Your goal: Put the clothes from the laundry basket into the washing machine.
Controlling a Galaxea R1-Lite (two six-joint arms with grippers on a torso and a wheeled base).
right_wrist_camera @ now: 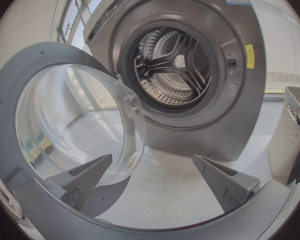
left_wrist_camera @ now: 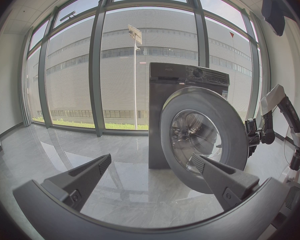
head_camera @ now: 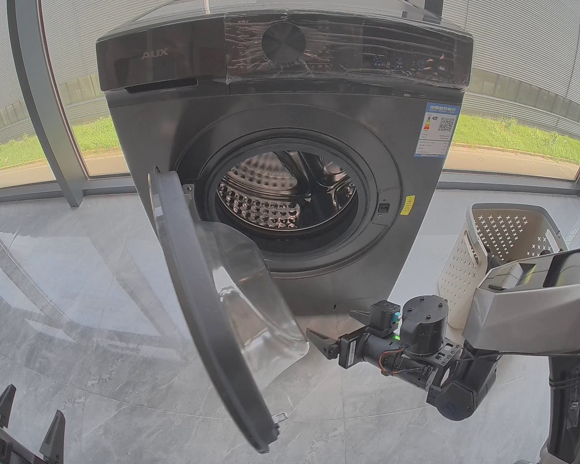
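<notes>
**Around me: glass, stone and a grey building**

I stand on a glossy grey marble floor (head_camera: 77, 304) that mirrors the daylight. Ahead runs a glass wall held by dark window frames (head_camera: 42, 85). Outside I see a strip of grass (head_camera: 522, 133), a ribbed grey building (left_wrist_camera: 73, 84) and a slim lamp post (left_wrist_camera: 135, 80). A black box (left_wrist_camera: 273, 12) hangs high on the white wall beside the glass.

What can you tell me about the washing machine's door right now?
The door is round: a grey rim, plastic by its look, around a clear bulging window. Hinged on the washing machine's left side, it stands swung wide open, leaving the drum exposed. The right gripper sits close by the window, jaws open; contact cannot be judged.
</notes>
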